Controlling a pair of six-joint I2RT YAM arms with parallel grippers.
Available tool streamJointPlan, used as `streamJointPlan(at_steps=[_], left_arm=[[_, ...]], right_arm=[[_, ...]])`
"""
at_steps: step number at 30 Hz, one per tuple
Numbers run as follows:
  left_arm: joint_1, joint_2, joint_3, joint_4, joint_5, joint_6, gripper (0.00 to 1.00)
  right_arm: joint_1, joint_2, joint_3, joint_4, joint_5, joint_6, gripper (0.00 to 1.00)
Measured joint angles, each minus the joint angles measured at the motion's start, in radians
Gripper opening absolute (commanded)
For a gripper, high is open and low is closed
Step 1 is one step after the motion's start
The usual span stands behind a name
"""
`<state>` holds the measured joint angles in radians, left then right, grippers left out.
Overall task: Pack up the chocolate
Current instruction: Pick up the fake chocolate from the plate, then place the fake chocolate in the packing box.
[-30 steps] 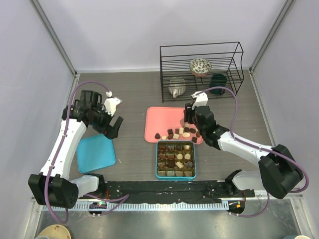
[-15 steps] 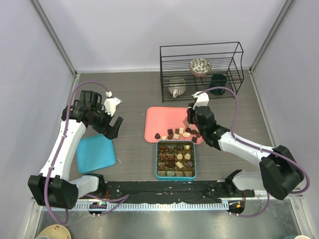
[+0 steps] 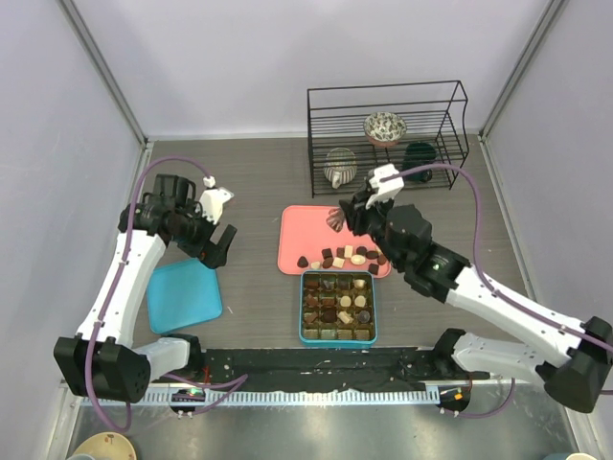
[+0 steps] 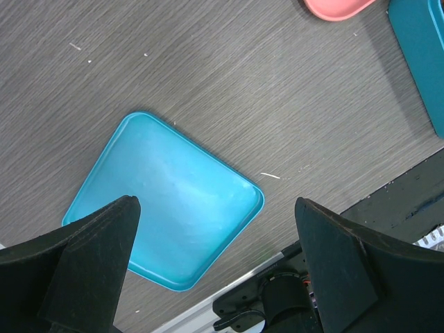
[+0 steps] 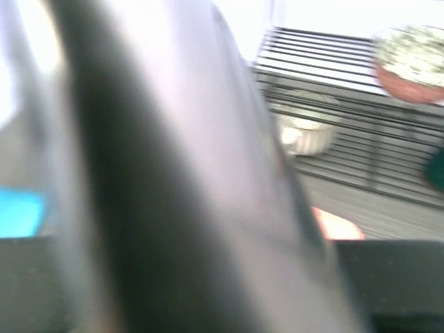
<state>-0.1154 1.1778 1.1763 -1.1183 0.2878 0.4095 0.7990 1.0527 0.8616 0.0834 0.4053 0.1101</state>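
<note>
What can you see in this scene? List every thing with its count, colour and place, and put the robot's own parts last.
chocolate: about a dozen loose pieces, dark brown, mid brown and cream, on the tray's near edge; more in the box
tray: one, pink, table centre
box: one, teal, brown compartments, in front of the tray
flat lid: one, turquoise, table left
wire rack: one, black, far right
bowl: one, patterned, rack's upper shelf
pot: one, grey striped, rack's bottom left
cup: one, dark green, rack's bottom right
left gripper: open, beside the lid
right gripper: above the tray, holding something
</note>
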Motion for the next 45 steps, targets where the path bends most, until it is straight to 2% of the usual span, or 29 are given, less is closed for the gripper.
streamJointPlan(at_steps=[9,18,21,25,35,38,45], left_arm=[[0.000,0.000,-0.023,0.003,0.000,-0.001,1.00],[0.000,0.001,-0.023,0.002,0.000,-0.002,1.00],[0.000,0.001,-0.023,0.002,0.000,-0.004,1.00],[0.000,0.001,-0.023,0.001,0.000,-0.005,1.00],[0.000,0.001,-0.023,-0.002,0.001,-0.004,1.00],[0.000,0.001,-0.023,-0.002,0.001,-0.004,1.00],[0.000,0.001,-0.023,-0.002,0.001,-0.004,1.00]], right_arm=[[0.351,-0.146,0.006,-0.221,0.020,0.068,0.15],[0.673,-0.142,-0.002,-0.311,0.130,0.170,0.16],[0.744,-0.119,-0.011,-0.311,0.173,0.202,0.18],[0.795,-0.085,-0.036,-0.307,0.215,0.232,0.19],[0.796,-0.079,-0.104,-0.264,0.288,0.243,0.23],[0.796,-0.069,-0.107,-0.249,0.292,0.249,0.32],[0.796,-0.058,-0.118,-0.235,0.302,0.264,0.45]])
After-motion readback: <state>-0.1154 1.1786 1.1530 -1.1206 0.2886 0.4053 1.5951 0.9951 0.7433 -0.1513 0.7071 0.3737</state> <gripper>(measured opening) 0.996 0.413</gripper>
